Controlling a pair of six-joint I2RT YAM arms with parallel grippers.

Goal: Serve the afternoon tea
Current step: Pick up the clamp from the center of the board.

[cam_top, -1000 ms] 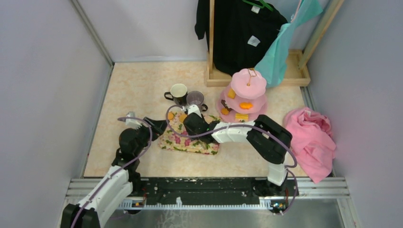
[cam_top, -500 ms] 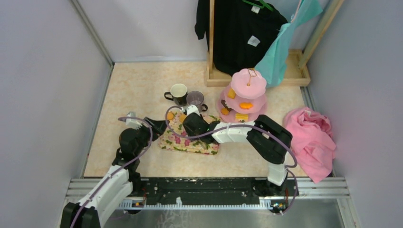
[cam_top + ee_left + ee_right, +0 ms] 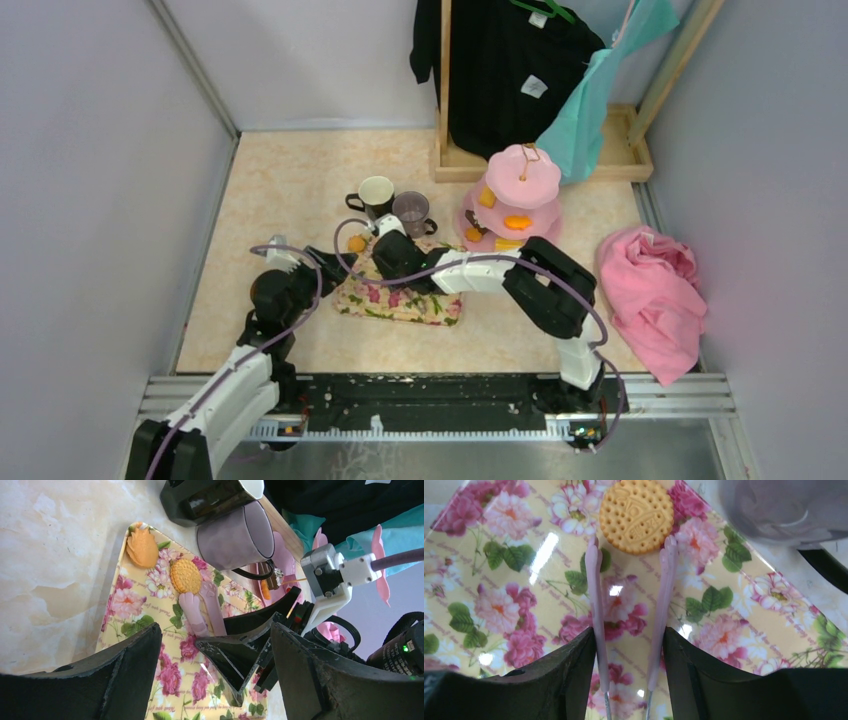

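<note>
My right gripper (image 3: 630, 650) is part open around pink tongs (image 3: 596, 595), whose open tips flank a round yellow biscuit (image 3: 636, 515) on the flower-patterned tray (image 3: 499, 605). An orange snack (image 3: 142, 550) lies at the tray's far left corner. The black mug (image 3: 375, 195) and the smoky mug (image 3: 410, 210) stand just beyond the tray (image 3: 400, 300). The pink three-tier stand (image 3: 520, 190) holds orange and yellow snacks to the right. My left gripper (image 3: 215, 675) is open and empty over the tray's left edge. The coasters are out of view.
A wooden clothes rack (image 3: 540, 165) with a black shirt (image 3: 520, 70) and a teal garment stands at the back. A crumpled pink cloth (image 3: 655, 285) lies on the right. Grey walls close both sides.
My right gripper has moved left and a little farther across the tray with the tongs, up to the round biscuit. The left arm has barely moved.
</note>
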